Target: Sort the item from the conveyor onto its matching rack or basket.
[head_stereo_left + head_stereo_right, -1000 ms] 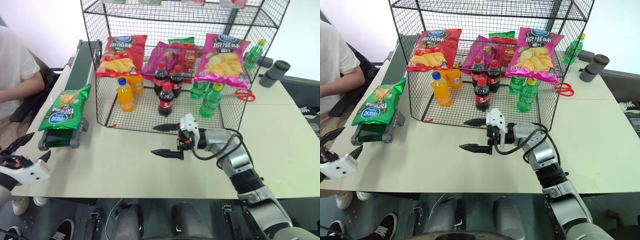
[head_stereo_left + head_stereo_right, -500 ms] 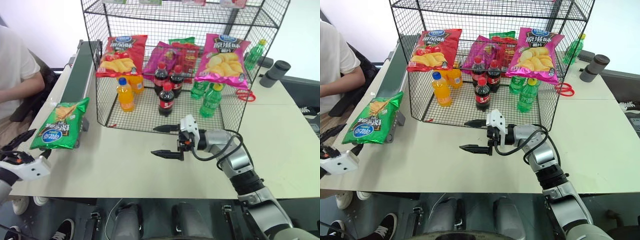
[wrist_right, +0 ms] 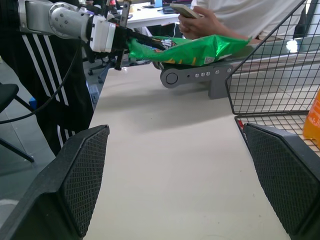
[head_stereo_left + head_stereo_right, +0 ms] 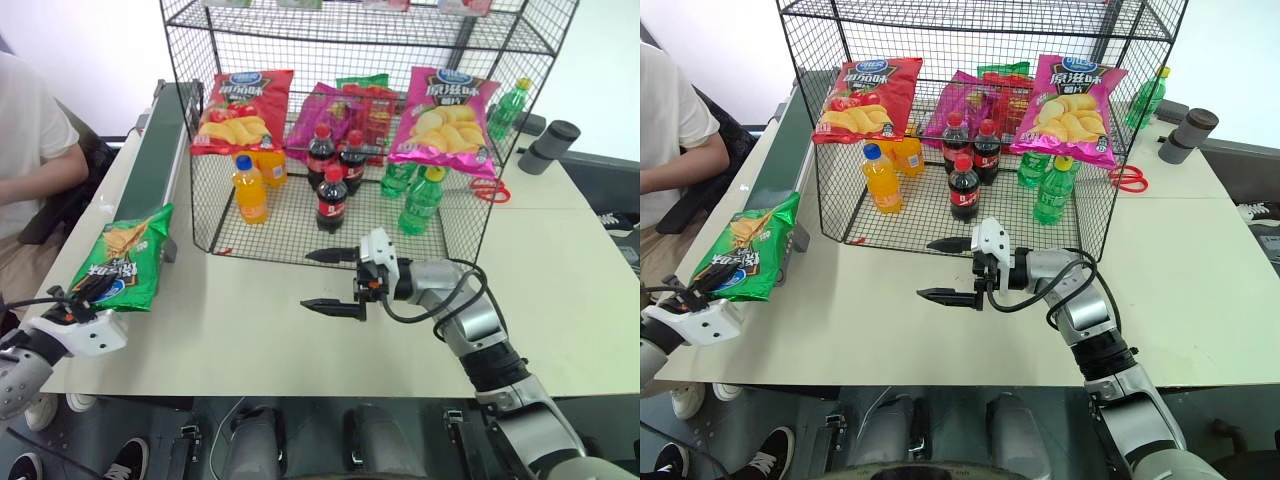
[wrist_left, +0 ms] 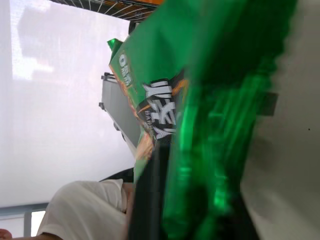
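The item, a shiny green chip bag (image 4: 122, 262), hangs over the near end of the conveyor (image 4: 160, 150), a dark green belt along the table's left side. My left gripper (image 4: 86, 293) is shut on the bag's near edge; the right wrist view shows the left gripper (image 3: 126, 42) pinching that end of the bag (image 3: 200, 49). In the left wrist view the bag (image 5: 200, 125) sits right at the fingers. The rack (image 4: 350, 60), a big black wire cage, stands at the table's middle back. My right gripper (image 4: 330, 280) hovers open in front of it, pointing left, holding nothing.
The rack holds a red chip bag (image 4: 240, 110), pink chip bags (image 4: 445, 120), cola bottles (image 4: 332, 195), an orange bottle (image 4: 250, 190) and green bottles (image 4: 420, 200). A person (image 4: 30, 150) sits beside the conveyor at left. A grey cylinder (image 4: 550, 146) lies at right.
The green bag has travelled down the belt to its near end. My left gripper has moved in towards it and shut on its near edge. The right arm has stayed still.
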Controlling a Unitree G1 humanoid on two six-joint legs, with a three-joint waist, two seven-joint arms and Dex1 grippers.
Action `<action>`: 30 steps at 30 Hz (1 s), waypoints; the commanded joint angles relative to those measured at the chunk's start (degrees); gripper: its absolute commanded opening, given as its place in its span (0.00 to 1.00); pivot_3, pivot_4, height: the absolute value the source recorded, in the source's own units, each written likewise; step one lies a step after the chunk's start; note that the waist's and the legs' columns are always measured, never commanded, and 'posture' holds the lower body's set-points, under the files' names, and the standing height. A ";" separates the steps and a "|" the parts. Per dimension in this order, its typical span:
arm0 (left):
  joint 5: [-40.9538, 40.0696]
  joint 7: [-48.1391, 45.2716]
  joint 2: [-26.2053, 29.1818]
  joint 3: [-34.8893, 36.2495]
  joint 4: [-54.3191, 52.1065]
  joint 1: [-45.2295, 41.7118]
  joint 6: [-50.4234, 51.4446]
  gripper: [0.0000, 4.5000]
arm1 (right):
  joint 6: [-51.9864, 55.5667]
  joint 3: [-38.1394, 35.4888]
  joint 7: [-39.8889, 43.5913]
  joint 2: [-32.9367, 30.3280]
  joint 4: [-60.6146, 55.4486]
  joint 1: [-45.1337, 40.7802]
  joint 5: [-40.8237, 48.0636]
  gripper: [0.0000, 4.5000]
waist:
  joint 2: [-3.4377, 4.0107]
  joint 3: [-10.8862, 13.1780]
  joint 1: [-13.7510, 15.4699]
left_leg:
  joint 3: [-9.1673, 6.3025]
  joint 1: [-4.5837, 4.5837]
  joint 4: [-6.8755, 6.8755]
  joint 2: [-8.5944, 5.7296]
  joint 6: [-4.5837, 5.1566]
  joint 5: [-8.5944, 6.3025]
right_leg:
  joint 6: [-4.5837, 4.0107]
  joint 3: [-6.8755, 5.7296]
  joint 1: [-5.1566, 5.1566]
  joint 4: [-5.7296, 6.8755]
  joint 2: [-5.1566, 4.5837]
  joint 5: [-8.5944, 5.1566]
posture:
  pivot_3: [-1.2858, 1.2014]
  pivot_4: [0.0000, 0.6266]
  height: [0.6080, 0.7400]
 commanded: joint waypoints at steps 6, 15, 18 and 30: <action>-12.72 -5.93 0.44 4.04 -5.16 1.13 1.66 0.03 | -0.63 -1.21 -0.10 -0.23 -2.07 0.14 0.47 1.00 | 0.00 0.00 -0.01 | -0.01 0.00 0.00 0.01 0.00 0.00 | 0.00 0.00 0.00 0.00 0.00 0.00 | 0.52 0.24 1.00; -41.13 -28.45 4.39 9.20 -23.08 7.02 6.65 0.03 | -1.20 -2.44 0.92 -2.75 -2.06 1.24 0.74 1.00 | -0.01 0.00 0.02 | -0.04 0.00 0.01 0.08 0.00 0.00 | 0.00 0.00 0.02 -0.01 -0.04 0.00 | 0.52 0.24 1.00; -50.96 -36.63 4.37 8.42 -28.83 8.41 8.61 0.03 | -1.48 -3.11 1.47 -3.53 -1.27 1.33 0.78 1.00 | 0.05 0.03 -0.02 | -0.03 0.00 0.01 0.06 0.00 0.00 | 0.00 0.03 0.03 -0.01 -0.05 0.00 | 0.52 0.24 1.00; -92.22 -42.18 -4.77 -9.44 -43.93 -6.55 51.45 0.03 | 22.01 -13.47 7.22 -19.30 -14.65 12.41 17.92 1.00 | 0.09 0.05 0.22 | -0.45 0.09 0.17 -0.05 -0.01 0.01 | 0.00 0.04 0.27 -0.01 0.15 0.00 | 0.52 0.24 1.00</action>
